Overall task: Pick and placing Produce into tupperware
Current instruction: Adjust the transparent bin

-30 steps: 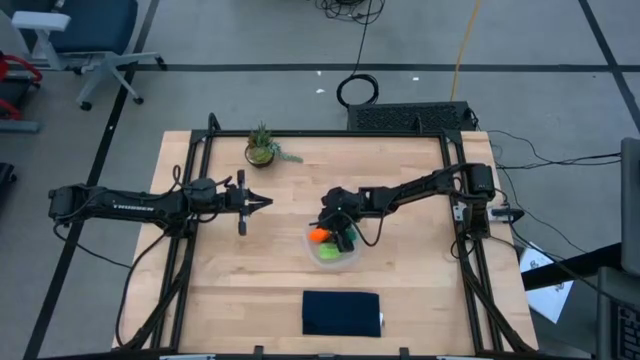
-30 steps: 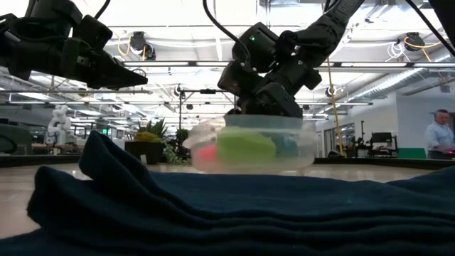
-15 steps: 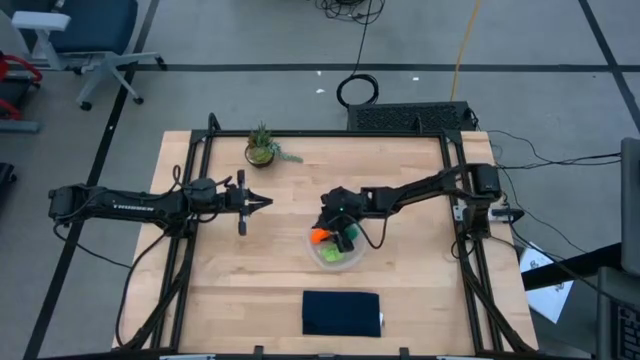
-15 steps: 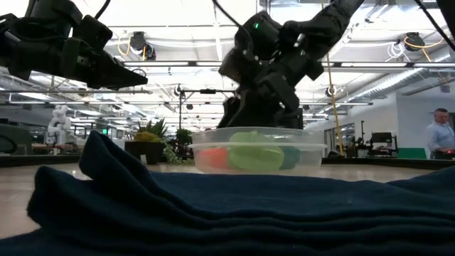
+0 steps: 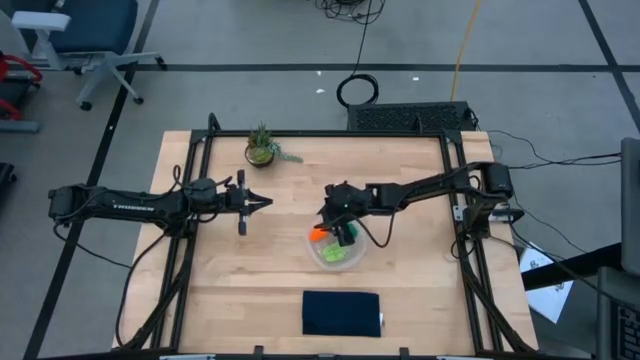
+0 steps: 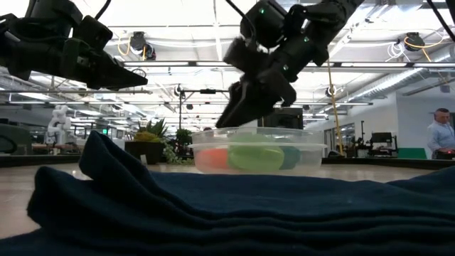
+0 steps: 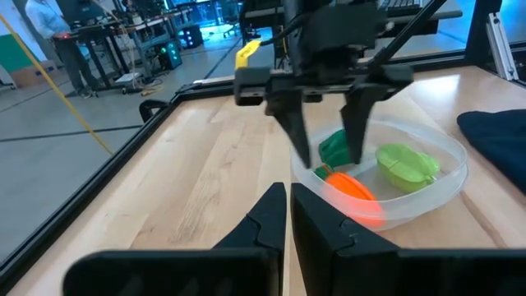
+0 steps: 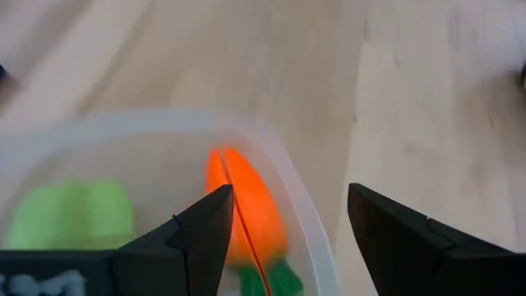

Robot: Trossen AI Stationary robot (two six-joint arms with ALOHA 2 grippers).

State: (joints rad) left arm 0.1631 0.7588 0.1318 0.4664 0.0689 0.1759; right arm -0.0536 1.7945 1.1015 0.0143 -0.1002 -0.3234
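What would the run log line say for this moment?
stage: produce placed | right gripper: open, empty, above tupperware | inside: carrot, light-green piece, dark green lump | left gripper: shut, idle at left

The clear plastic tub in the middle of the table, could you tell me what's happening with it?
The shallow clear plastic container holds an orange toy carrot, a dark green lump and a plump light-green piece. The right gripper hangs open and empty above its rim. The left gripper waits shut, off to the side.
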